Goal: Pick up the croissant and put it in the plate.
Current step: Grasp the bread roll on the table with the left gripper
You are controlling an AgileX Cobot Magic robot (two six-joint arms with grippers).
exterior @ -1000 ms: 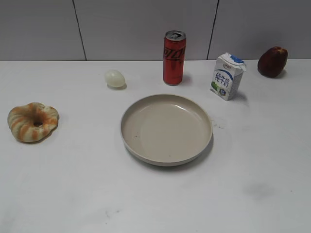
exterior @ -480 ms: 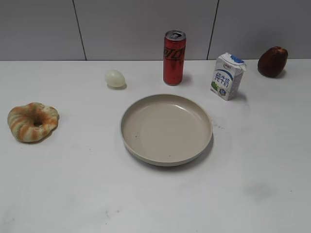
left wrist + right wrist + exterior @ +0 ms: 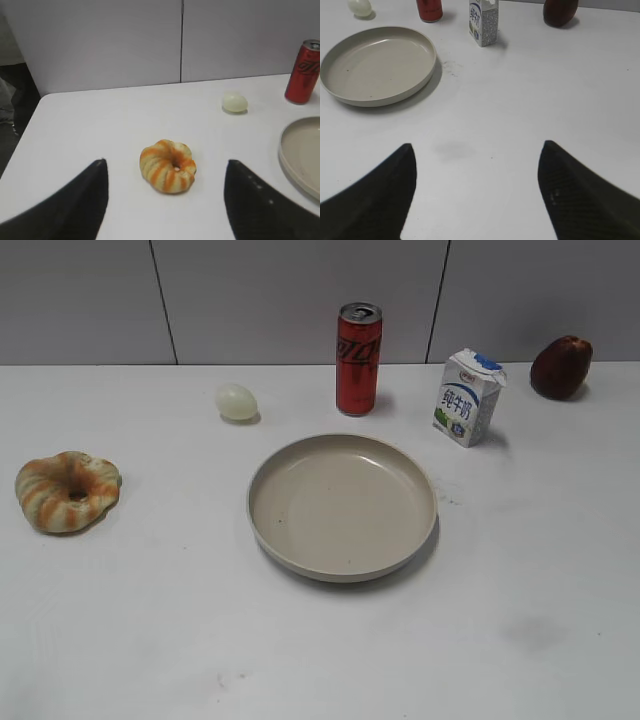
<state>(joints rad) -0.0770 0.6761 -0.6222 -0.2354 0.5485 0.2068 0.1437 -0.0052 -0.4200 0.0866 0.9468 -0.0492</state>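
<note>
Croissant sitting far from the plate

The milk box is showing blue writing, too small to read; both grippers are gaping wide, holding nothing.

Croissant on the bench, framed by the left gripper's spread fingers

The croissant lies flat on the white bench, pale tan with orange stripes, its small hole facing up. The left gripper has its two dark fingers set wide apart, one on either side, both clear of the pastry. Farther back sits a pale egg; a red can stands at the right edge, and the plate is cut off by the frame.
</note>
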